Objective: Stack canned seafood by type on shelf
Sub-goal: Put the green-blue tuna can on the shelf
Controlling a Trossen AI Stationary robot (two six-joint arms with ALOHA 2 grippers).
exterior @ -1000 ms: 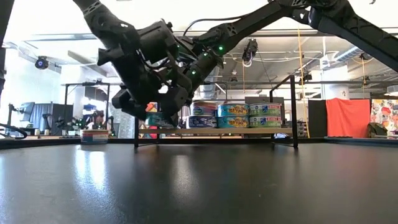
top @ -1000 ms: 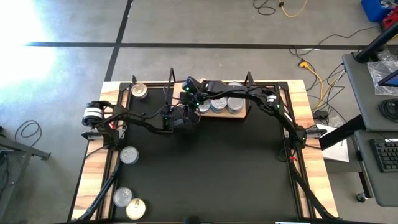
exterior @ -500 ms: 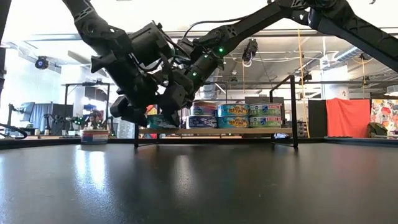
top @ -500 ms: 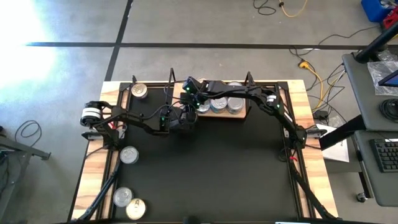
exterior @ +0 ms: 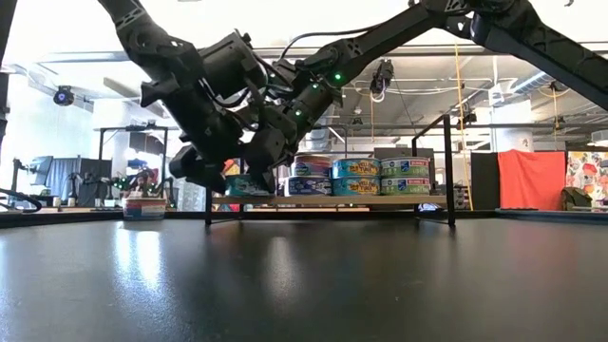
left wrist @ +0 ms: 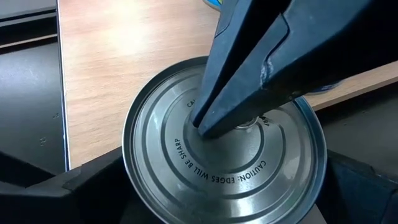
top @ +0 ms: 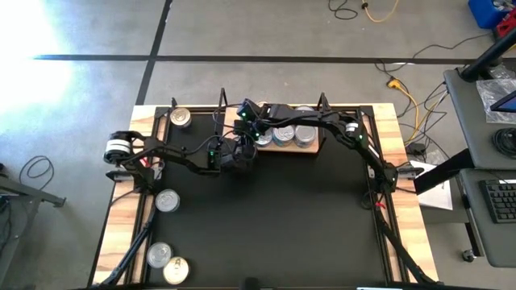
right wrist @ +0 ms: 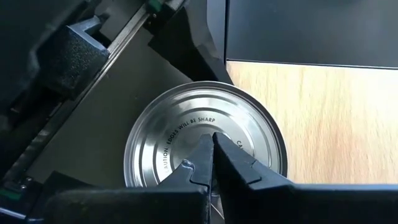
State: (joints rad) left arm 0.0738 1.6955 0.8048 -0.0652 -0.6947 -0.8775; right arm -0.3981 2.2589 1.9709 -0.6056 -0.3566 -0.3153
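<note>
As right pincer [right wrist: 213, 144] presses tin [right wrist: 205, 140], shut

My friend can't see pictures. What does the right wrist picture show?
The right gripper's shut dark fingertips press on a round silver tin lid at the light-wood shelf board's edge. The left gripper flanks the tin.

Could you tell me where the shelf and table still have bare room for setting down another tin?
The shelf is bare board only at its left end, and there both end effectors, left and right, crowd one silver-lidded tin. Its right part is filled by stacked tins. The black table is open in front; loose tins line its left edge.
</note>
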